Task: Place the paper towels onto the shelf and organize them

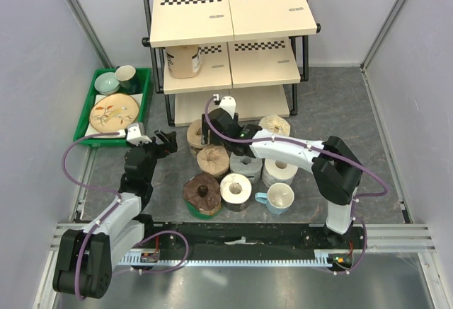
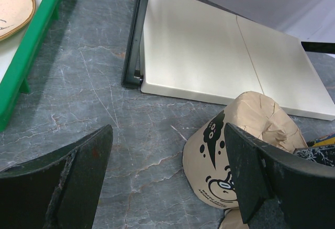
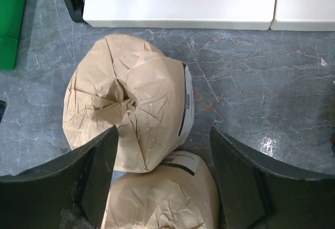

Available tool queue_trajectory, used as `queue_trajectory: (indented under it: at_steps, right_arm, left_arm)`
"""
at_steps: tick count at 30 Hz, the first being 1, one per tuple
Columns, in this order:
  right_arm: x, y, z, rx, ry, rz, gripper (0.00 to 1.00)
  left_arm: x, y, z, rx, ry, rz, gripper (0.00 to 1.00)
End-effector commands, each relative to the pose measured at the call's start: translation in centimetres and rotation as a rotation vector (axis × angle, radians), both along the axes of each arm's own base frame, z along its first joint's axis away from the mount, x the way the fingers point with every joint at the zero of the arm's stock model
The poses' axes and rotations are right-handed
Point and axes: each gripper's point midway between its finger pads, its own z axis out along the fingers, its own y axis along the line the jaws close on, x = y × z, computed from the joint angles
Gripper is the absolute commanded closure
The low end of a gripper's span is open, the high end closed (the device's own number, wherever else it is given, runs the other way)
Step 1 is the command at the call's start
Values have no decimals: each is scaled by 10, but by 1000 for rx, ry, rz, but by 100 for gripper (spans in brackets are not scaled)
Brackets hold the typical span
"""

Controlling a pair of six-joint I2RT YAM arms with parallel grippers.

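**A:** Right gripper [image 3: 162, 132] hangs spread wide over the tan roll [image 3: 131, 116], down on the tabletop [image 3: 251, 82] just in front of the shelf [image 1: 233, 13].

**B:** That roll's nearly on end, axis pointing up, crumpled paper-wrapped end on top, label down its side. Left gripper [image 2: 167, 129] gapes too, holding nothing.

A robot test lab, not a home. Plain pale walls [image 1: 32, 76] boxed around a grey stone-look worktop [image 1: 354, 111], with bare metal posts [image 1: 81, 15] in the back corners. A left arm [image 1: 131, 182] and a right arm [image 1: 297, 152] fixed on a silver rail [image 1: 403, 232] at the near edge, with purple cables [image 1: 64, 160] looping off them. Home things set out like a practice game: a small shelf [image 1: 230, 8], wrapped paper towels [image 1: 212, 159], a green tray [image 1: 146, 100] of dishes.
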Motion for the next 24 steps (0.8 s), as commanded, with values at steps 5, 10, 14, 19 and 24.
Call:
queue_trajectory:
  at_steps: [5,10,14,19,24]
  right_arm:
    - [19,17,25,93,-39,-16,22]
    - [25,22,19,91,-31,-13,24]
    - [26,23,13,80,-19,-9,27]
    - [25,21,4,66,-7,-12,31]
    - [27,21,-1,58,-1,-15,35]
  left_arm:
    - [2,4,13,-24,-51,27,6]
    - [2,4,12,-24,-50,27,6]
    - [2,3,13,-26,-51,27,6]
    - [2,4,12,-25,-50,29,6]
    - [2,4,12,-26,-51,29,6]
